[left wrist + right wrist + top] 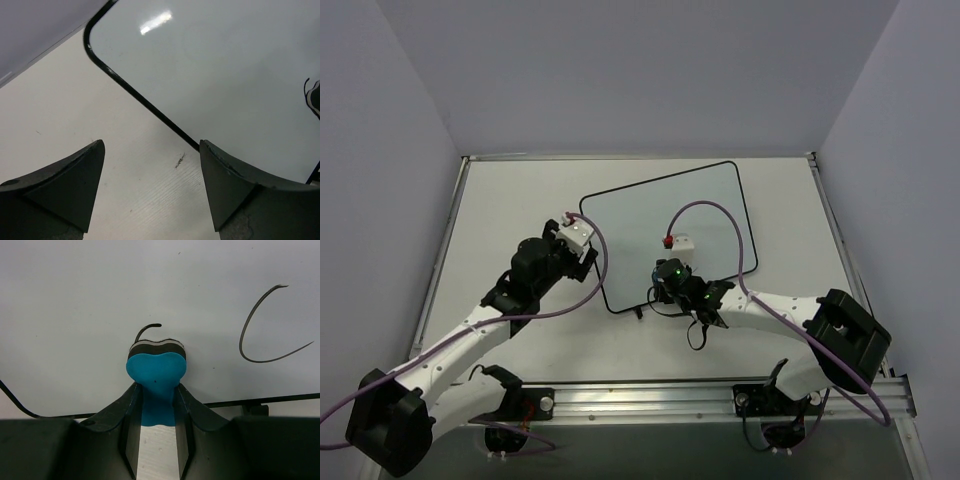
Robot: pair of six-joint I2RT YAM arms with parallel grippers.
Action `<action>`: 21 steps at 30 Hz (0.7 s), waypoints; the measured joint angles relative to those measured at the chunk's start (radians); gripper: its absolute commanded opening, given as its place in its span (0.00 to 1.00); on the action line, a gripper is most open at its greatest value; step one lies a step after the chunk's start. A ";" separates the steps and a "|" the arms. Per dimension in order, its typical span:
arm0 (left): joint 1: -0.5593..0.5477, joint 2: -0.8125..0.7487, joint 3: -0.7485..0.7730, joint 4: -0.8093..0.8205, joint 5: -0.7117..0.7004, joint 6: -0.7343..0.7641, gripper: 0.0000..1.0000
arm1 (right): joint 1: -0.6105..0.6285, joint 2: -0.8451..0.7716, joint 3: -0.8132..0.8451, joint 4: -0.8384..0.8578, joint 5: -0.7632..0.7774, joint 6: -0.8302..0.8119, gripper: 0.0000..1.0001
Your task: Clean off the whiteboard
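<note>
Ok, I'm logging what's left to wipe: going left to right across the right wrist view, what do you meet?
The whiteboard frame's corner → blue eraser, clamped in the right gripper → handwritten c mark.

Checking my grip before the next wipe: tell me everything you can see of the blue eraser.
The blue eraser is small, with a rounded two-lobed end and what looks like a foam body backed by a thin white layer and a dark felt pad. The right tool clamps its narrow middle. Its pad end seems to rest on the whiteboard near the framed edge, covering part of a black stroke.
</note>
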 measured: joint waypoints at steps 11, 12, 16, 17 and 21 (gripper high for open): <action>0.337 0.091 0.162 -0.019 0.342 -0.266 0.98 | 0.000 0.000 -0.004 0.008 0.000 -0.019 0.00; 0.362 0.112 0.170 -0.014 0.395 -0.293 0.98 | 0.000 0.000 -0.004 0.008 -0.001 -0.020 0.00; 0.456 0.203 0.191 0.026 0.628 -0.400 0.95 | 0.000 0.000 -0.003 0.008 -0.001 -0.024 0.00; 0.472 0.222 0.196 0.036 0.673 -0.421 0.95 | 0.000 0.000 -0.003 0.008 -0.001 -0.027 0.00; 0.507 0.311 0.240 0.079 0.801 -0.501 0.95 | 0.000 0.000 -0.003 0.008 -0.001 -0.039 0.00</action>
